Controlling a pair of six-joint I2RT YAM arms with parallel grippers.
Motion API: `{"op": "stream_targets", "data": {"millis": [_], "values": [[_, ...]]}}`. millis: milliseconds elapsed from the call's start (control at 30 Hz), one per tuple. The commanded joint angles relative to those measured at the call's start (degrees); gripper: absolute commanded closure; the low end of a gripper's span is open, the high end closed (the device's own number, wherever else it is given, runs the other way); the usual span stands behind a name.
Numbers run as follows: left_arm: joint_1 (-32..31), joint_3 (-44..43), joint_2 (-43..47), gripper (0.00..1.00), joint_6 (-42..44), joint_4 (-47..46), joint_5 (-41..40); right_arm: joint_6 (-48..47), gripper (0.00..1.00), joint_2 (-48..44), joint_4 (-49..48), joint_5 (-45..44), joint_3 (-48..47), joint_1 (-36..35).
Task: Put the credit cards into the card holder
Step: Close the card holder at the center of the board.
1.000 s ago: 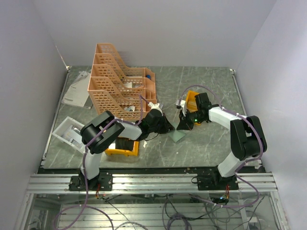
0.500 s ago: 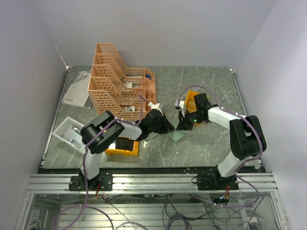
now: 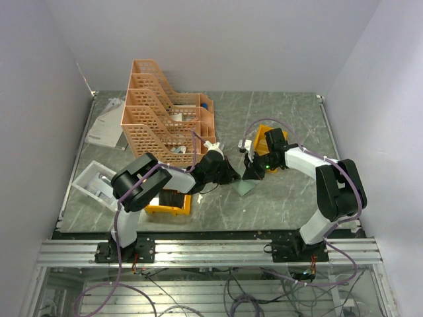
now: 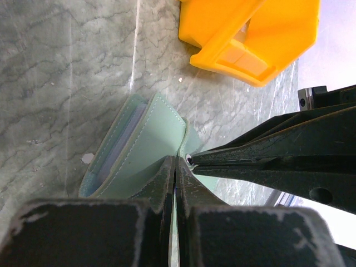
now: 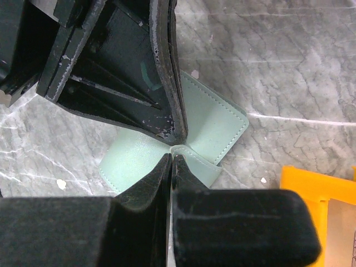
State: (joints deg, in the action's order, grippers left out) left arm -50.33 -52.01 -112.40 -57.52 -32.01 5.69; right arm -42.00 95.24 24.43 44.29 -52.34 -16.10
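Two pinches on one flap: left gripper (image 4: 176, 167) and right gripper (image 5: 171, 158) clamp the card holder (image 4: 139, 150) on the table (image 4: 67, 67) between the arms, tips nearly touching, so an uneven tug could slip it free.

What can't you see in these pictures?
- Top view: the card holder is too small for detail.
- Left wrist view: the left gripper hides the flap it pinches, and what the slots hold is unclear.
- Right wrist view: the left gripper hides the holder's fold, and the orange bin is cut off by the edge.
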Motion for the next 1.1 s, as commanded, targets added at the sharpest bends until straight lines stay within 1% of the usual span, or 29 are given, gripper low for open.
{"op": "stream_targets", "data": {"millis": [0,533,1067], "values": [[-0.3,1.8,-2.3,0.93,0.9,3.1,1.3,-1.3,1.00,3.3,2.6,-2.9,0.9,-1.9],[-0.2,2.1,-2.6,0.93,0.7,2.5,1.8,-7.2,1.00,3.8,8.0,-5.2,1.9,-3.8],[-0.2,2.5,-2.6,0.93,0.5,1.8,2.2,-9.1,1.00,1.3,8.8,-12.5,6.5,-7.2]]}}
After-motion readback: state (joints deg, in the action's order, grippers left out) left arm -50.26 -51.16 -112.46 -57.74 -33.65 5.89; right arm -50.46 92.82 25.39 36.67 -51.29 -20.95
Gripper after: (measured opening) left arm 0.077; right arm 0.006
